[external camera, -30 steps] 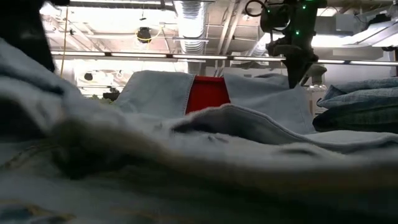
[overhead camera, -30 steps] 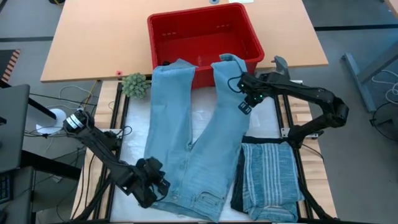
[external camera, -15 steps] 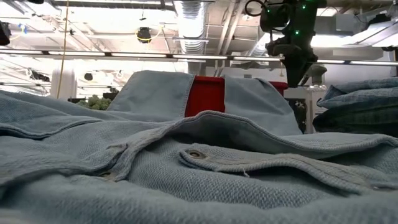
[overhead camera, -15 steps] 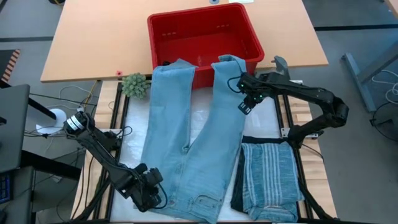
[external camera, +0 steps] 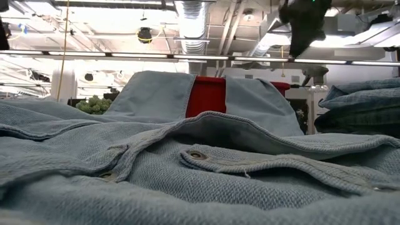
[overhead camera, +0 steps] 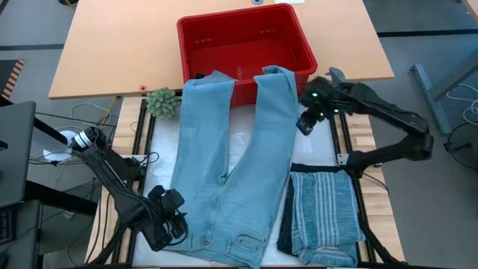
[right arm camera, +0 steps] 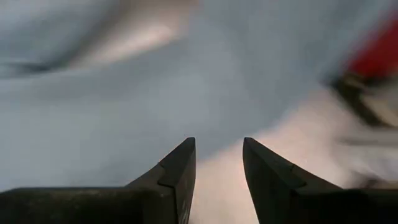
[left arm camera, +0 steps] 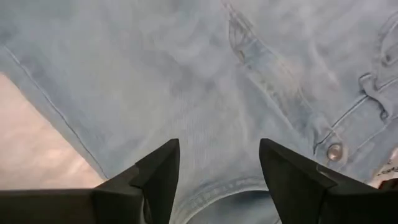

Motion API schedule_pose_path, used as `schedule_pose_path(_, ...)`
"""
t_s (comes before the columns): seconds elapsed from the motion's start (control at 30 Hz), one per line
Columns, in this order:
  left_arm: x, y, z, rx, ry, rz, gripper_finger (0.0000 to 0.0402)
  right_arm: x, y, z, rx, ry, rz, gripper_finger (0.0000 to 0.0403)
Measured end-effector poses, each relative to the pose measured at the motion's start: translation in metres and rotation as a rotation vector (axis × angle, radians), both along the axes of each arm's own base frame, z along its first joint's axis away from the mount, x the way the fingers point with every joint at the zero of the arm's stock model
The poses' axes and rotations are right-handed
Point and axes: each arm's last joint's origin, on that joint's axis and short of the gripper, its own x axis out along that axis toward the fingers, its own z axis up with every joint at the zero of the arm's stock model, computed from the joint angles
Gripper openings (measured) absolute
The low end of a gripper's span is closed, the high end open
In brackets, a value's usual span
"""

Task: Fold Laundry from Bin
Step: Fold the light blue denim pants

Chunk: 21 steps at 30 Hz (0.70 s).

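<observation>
Seen from above: white-covered surface [overhead camera: 246, 134] carrying light blue jeans [overhead camera: 224, 164] spread flat, leg ends draped over red bin [overhead camera: 243, 45] rim; folded striped shirt [overhead camera: 325, 213] just beside. Left pincer [overhead camera: 170, 224] at waistband corner, right pincer [overhead camera: 305, 124] beside one leg.

Low view: jeans filling foreground, bin behind.

Wrist views: both pincers apart, holding nothing, above denim.

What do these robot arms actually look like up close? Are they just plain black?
Mostly, yes. Both arms are dark, jointed links. The left arm has a silvery round cap near its base. The right arm shows small green lights near its wrist. The left gripper and right gripper each end in two black, wedge-shaped fingers.
</observation>
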Motion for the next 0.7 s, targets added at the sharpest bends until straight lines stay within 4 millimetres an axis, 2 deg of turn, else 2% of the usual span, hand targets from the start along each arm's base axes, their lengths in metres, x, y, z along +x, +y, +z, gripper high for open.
schedule_pose_path(0.1,-0.004,-0.004,0.001,0.023,-0.043,-0.011,0.021,0.005,0.027,0.013,0.11,-0.184,0.246,0.0159)
schedule_pose_path(0.17,-0.01,-0.008,0.004,0.026,-0.093,-0.007,0.0211,0.012,0.052,0.018,0.185,-0.257,0.446,0.0159)
schedule_pose_path(0.33,-0.033,-0.025,0.017,-0.023,-0.258,-0.052,0.021,0.024,0.127,0.014,0.246,-0.216,0.757,0.0159)
schedule_pose_path(0.53,-0.037,-0.033,0.009,-0.026,-0.114,-0.198,0.021,0.043,0.219,-0.021,0.126,-0.053,1.134,0.0159)
schedule_pose_path(0.7,-0.035,-0.03,0.002,0.039,-0.077,-0.217,0.021,0.062,0.273,-0.06,0.069,0.027,1.354,0.0159)
